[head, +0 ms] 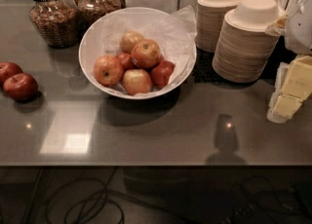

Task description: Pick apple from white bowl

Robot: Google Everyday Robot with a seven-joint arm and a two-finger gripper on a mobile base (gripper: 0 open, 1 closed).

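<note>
We are logging no progress: apple (108, 70) is lying at 9 o'clock in the bowl (88, 47). Tool (286, 97) is hovering at 3 o'clock; we cannot tell its state.

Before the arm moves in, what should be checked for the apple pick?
1. Apple lies in the white bowl, at the left of the pile: ok.
2. Its top is uncovered: ok.
3. It is free of neighbours: not ok, other apples press against it.
4. Gripper is at the right edge, far from the white bowl: ok.
5. Gripper is empty: ok.
6. Path is clear: cannot tell, the stacked beige bowls stand between them.
</note>
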